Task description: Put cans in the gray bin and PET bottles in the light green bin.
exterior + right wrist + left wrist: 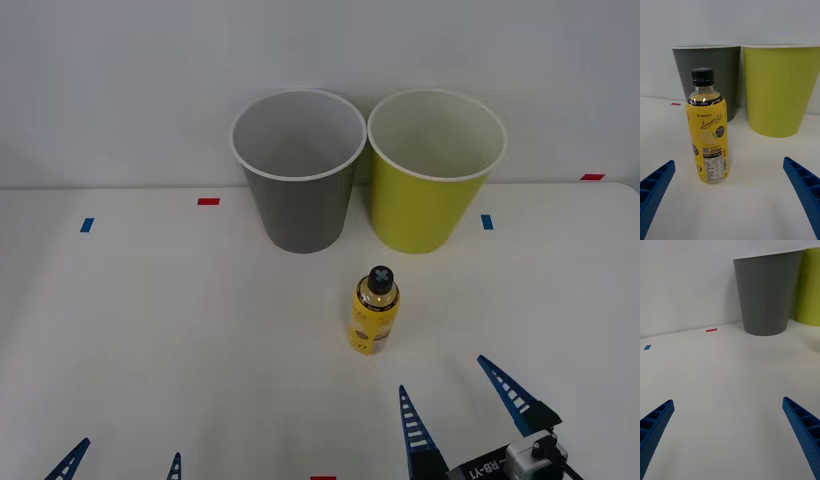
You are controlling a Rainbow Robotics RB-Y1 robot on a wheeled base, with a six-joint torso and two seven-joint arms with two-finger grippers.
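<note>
Looks like lab test bench: plain white table (150, 330) against bare white wall (120, 80), small red (208, 201) and blue tape marks (87, 225) stuck on tabletop as position markers, no household furnishings.

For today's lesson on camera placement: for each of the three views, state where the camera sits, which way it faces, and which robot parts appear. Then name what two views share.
Front view: above the arms, looking forward and down at the table; right gripper and left gripper at the near edge.
Right wrist view: faces the yellow bottle; open blue fingers.
Left wrist view: faces the gray bin; open fingers.
Both wrist views share the gray bin and light green bin.
</note>
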